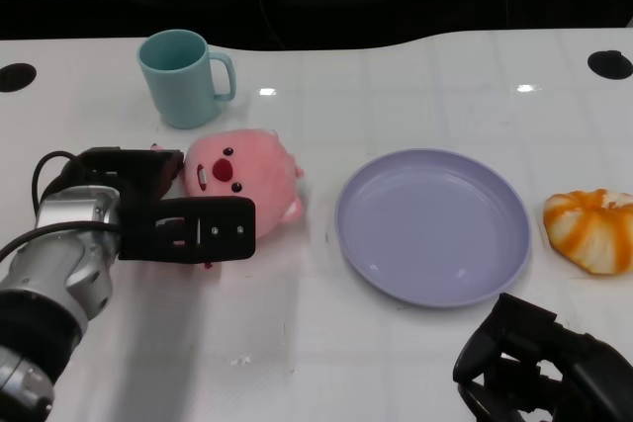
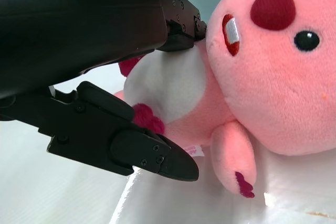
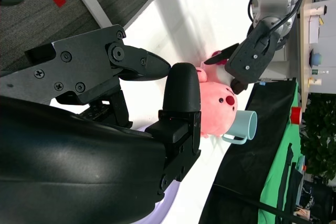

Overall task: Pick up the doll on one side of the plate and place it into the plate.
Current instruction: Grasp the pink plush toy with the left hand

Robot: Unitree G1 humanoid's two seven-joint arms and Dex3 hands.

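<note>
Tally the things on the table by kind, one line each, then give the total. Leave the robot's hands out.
Soft toys: 1, the pink doll
Bread buns: 1, the orange-and-white one
Plates: 1, the purple plate
Mugs: 1, the teal mug
Total: 4

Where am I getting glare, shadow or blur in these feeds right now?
Head view: two small bright glints on the white table behind the plate, soft shadow beside the left hand. Left wrist view: the doll is sharp, the near black shell dark and featureless. Right wrist view: the right hand fills the foreground, the table beyond washed out.
</note>
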